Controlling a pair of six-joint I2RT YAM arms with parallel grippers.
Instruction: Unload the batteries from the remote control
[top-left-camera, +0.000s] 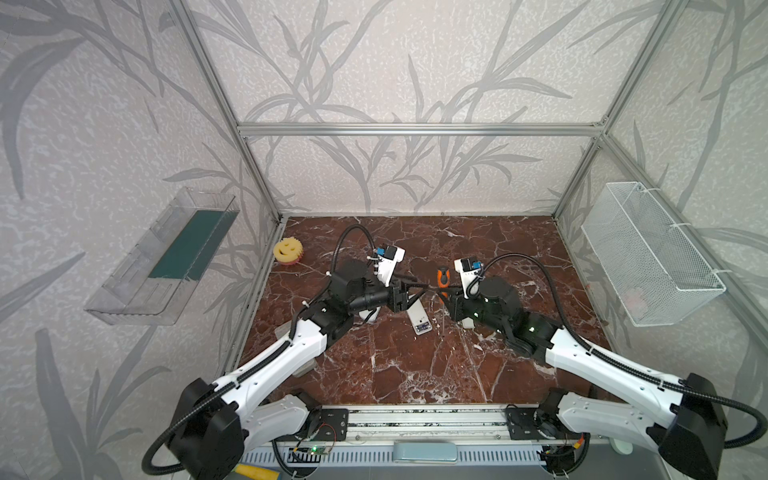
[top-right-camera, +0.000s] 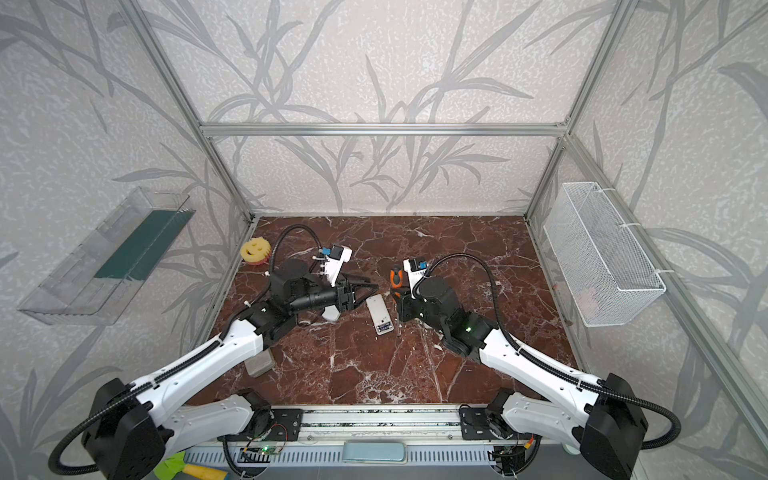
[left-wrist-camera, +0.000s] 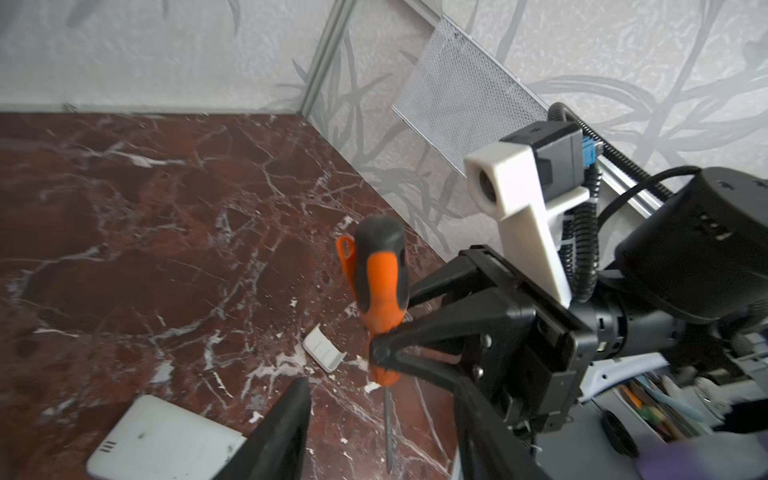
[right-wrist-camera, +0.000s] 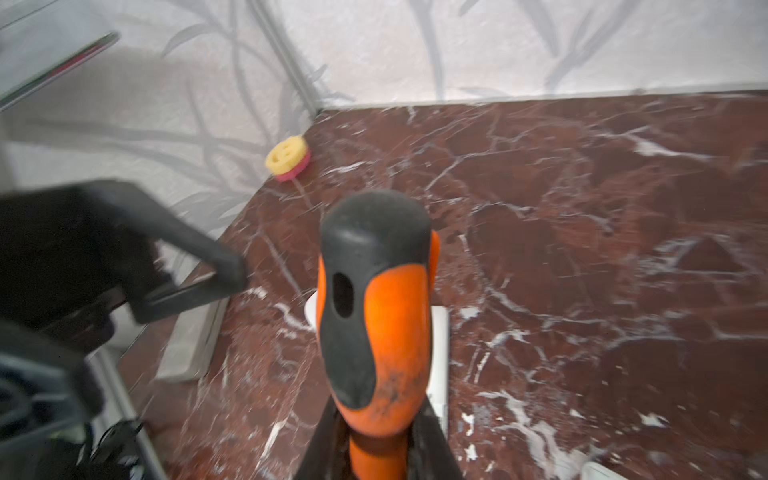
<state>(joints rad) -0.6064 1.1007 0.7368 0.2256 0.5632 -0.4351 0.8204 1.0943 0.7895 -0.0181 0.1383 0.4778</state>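
Observation:
The white remote control (top-left-camera: 419, 319) (top-right-camera: 379, 313) lies flat on the marble floor between both arms; one of its corners shows in the left wrist view (left-wrist-camera: 166, 440). Batteries show in the remote's open compartment, at its near end. My right gripper (right-wrist-camera: 378, 457) (top-left-camera: 444, 296) is shut on the neck of an orange-and-black screwdriver (right-wrist-camera: 374, 324) (left-wrist-camera: 380, 282) (top-left-camera: 443, 277), held upright, its shaft pointing down beside the remote. My left gripper (top-left-camera: 419, 288) (left-wrist-camera: 382, 415) is open, empty, just left of the screwdriver and above the remote's far end.
A small white ribbed cover piece (left-wrist-camera: 324, 349) lies on the floor by the screwdriver. A yellow smiley sponge (top-left-camera: 286, 250) sits at the back left. A grey block (top-right-camera: 259, 363) lies under the left arm. Wire basket (top-left-camera: 652, 253) on the right wall, clear tray (top-left-camera: 162, 257) on the left.

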